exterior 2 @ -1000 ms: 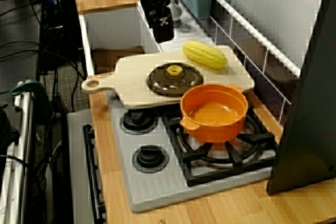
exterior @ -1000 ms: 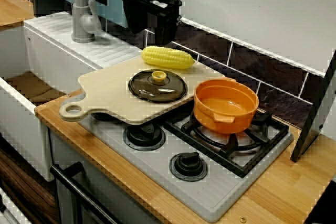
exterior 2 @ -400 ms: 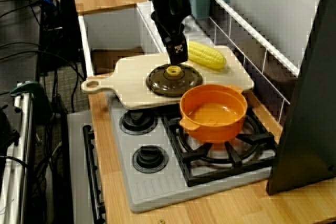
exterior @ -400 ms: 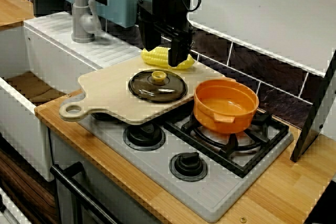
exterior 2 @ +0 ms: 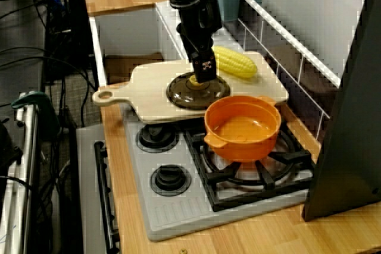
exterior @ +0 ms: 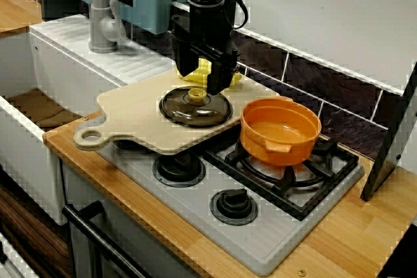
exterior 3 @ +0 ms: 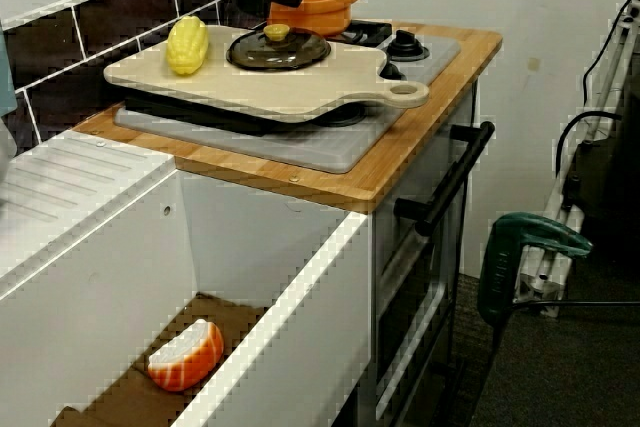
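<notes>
My black gripper (exterior: 201, 83) hangs open just above the yellow knob (exterior: 195, 95) of a dark brown pot lid (exterior: 195, 110). Its fingers are not yet down around the knob. The lid lies flat on a pale wooden cutting board (exterior: 130, 112). A yellow corn cob (exterior 2: 238, 63) lies on the board behind the lid; in the view from the front the gripper hides most of it. In the view from the sink end the gripper (exterior 3: 272, 7) is over the lid (exterior 3: 278, 49), with the corn (exterior 3: 187, 45) to its left.
An empty orange pot (exterior: 280, 128) sits on the stove grate (exterior: 306, 183) right of the board. The grey stove top (exterior: 260, 239) has two knobs. A faucet (exterior: 101, 17) and a deep sink (exterior 3: 250, 277) lie to the left, with an orange-and-white item (exterior 3: 185, 355) inside. A dark panel (exterior: 394, 135) leans at the right.
The gripper has come mostly straight down, to just over the lid's knob. Lid, corn and pot have not moved.
</notes>
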`<state>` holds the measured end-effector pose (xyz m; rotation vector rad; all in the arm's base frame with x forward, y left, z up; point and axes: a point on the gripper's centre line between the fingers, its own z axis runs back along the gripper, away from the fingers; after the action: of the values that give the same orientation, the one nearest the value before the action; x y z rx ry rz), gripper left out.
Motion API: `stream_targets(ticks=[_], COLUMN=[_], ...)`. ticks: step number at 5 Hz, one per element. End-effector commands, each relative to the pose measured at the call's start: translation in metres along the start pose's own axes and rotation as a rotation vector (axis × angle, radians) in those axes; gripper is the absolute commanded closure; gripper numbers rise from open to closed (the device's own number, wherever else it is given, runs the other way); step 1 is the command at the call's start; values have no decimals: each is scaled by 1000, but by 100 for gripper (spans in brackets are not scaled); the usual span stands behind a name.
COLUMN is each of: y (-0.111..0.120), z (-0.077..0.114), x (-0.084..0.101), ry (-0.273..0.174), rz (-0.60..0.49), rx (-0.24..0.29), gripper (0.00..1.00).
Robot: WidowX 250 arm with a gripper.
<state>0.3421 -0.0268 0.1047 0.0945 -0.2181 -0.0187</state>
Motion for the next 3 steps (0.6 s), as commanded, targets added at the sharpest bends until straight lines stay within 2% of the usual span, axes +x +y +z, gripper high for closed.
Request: stream_targets(ticks=[1,3], y=[2,-5], z=[10,9], x=[8,2], ry=[-46,-34], rz=[-4,-20], rx=[-9,-22], gripper=[0,0])
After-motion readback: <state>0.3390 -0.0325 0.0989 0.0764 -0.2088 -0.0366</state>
